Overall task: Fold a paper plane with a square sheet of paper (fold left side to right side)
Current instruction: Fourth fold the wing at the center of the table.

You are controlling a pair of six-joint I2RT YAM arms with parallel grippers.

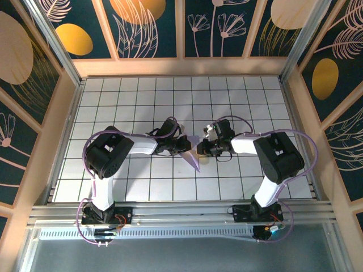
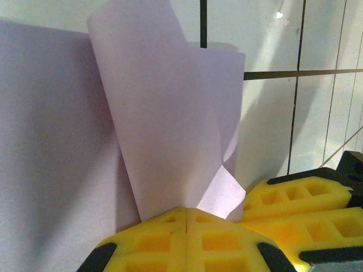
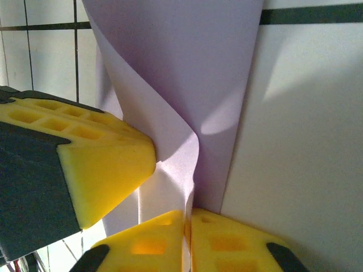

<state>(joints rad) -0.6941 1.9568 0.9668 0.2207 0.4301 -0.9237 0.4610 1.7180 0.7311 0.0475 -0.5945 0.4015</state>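
Along the near edge of the table [image 1: 238, 107], my left arm [image 1: 108, 156] and right arm [image 1: 278, 156] rise from their bases side by side and bend inward, so that both tools meet nose to nose near the middle of the tiled surface. My left tool [image 1: 185, 145] is closed on the sheet of paper [image 1: 193, 161]: seen from the left wrist, its yellow fingers [image 2: 153, 243] press together and the lavender sheet runs down into the seam between them. My right tool [image 1: 200, 148] is slightly open around the same sheet; seen from the right wrist, its two yellow pads [image 3: 227, 238] sit almost flush, with the paper's edge in the thin gap between them. The two tools are just beside each other, and the left one's yellow fingertip sits right next to the curled paper, a little ahead of the right one's pads. Between them the sheet is curled rather than flat, one side rolled over toward the other in a soft bend, with light and shadow falling across the curve. From above it reads as a narrow lavender sliver whose pointed end reaches toward the near edge, just nearer than the two tools. Beyond the paper, white tiles with dark grid lines stretch on to the far edge, where wooden-framed walls [image 1: 142, 28] painted with gold shapes and pale plant outlines on dark blue close the table in.
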